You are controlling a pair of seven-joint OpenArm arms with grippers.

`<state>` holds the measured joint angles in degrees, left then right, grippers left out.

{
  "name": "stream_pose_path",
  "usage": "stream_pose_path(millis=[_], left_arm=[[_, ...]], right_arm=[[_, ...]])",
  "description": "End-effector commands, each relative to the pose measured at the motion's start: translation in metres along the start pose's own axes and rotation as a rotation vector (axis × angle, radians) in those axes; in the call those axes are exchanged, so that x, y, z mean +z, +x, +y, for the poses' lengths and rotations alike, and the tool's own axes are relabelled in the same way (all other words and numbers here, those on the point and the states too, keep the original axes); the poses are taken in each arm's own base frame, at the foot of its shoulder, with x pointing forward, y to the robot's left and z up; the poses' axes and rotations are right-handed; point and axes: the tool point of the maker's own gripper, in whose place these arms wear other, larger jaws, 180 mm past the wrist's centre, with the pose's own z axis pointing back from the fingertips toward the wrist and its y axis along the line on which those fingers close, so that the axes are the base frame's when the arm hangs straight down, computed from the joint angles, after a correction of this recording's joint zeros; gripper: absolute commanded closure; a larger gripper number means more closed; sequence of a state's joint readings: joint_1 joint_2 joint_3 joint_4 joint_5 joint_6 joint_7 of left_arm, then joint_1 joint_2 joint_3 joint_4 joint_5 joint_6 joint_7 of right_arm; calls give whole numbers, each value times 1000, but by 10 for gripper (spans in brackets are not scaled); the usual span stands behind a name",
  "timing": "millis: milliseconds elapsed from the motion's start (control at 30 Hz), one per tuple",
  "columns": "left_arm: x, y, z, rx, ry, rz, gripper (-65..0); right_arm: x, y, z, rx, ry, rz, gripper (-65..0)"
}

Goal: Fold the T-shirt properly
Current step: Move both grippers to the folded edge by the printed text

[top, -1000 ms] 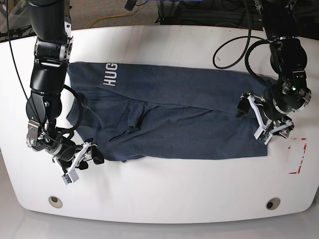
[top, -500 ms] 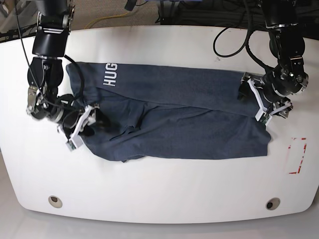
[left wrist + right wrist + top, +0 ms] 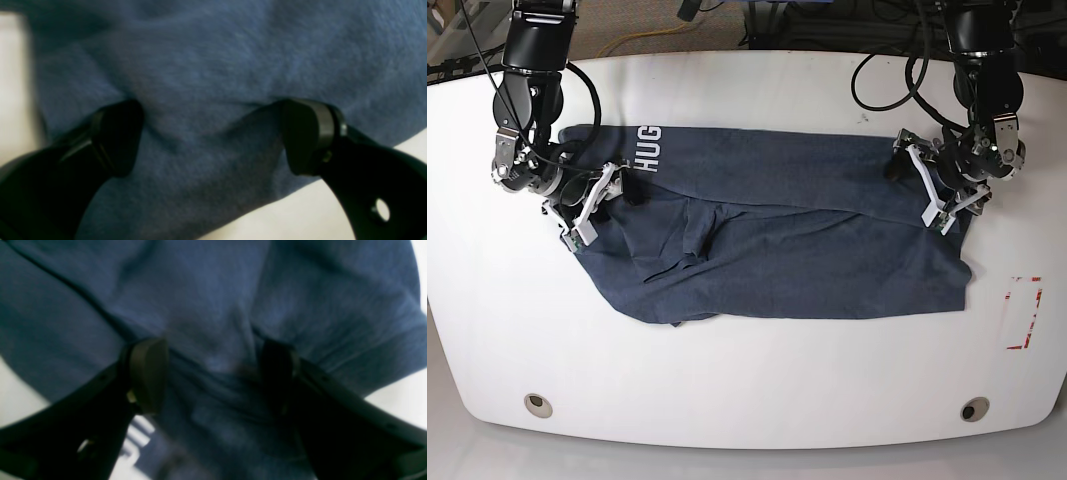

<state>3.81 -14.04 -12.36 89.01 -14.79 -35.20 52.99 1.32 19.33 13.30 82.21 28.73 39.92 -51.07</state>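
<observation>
T-shirt lies flat-ish across middle of white table, long axis running left-right, dark slate-blue, rumpled w/ creases near centre; white lettering at its far-left part. Near edge sags toward a rounded corner at near-left; right edge ends short of red-marked rectangle on table's right. Left gripper (on right side of base view) sits at shirt's far-right corner, jaws spread wide; in left wrist view left gripper has both dark fingertips hovering above cloth, not yet pinched together. Right gripper (left side of base view) is over shirt's far-left part just near the lettering; in right wrist view right gripper has jaws apart, tips above the fabric, creased T-shirt below them. Neither pincer grips the cloth. Cables loop over table's far-right.
</observation>
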Motion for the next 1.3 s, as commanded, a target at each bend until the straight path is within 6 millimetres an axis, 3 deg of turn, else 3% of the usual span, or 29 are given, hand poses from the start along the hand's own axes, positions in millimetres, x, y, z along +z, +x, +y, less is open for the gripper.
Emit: stream_pose_path(millis=[0,167,400,667,833,967,1267], left_arm=[[2,-7,4,-2,4,17,-611],[5,-37,-9,2,-15,73,-611],[34,-73,-28,-65,-20,132,-611],[57,-90,-37,-93,-5,153,-611],[68,-76,-28,-107,36,110,-611],[71,-57,-27,-126,52,62,-611],[74,-9,-9,-166,111,-33,-611]], right_arm=[[-5,4,-6,-10,-20,-31,-411],[-9,-16,-12,-16,-49,-7,-409],[6,-25,6,35,-43,-2,-409],[31,-38,27,99,-57,17,-409],[46,-25,30,144,-89,-11,-409],[52,-3,29,196,-115,-20,-409],[50,75,-7,229,-187,-85,-409]])
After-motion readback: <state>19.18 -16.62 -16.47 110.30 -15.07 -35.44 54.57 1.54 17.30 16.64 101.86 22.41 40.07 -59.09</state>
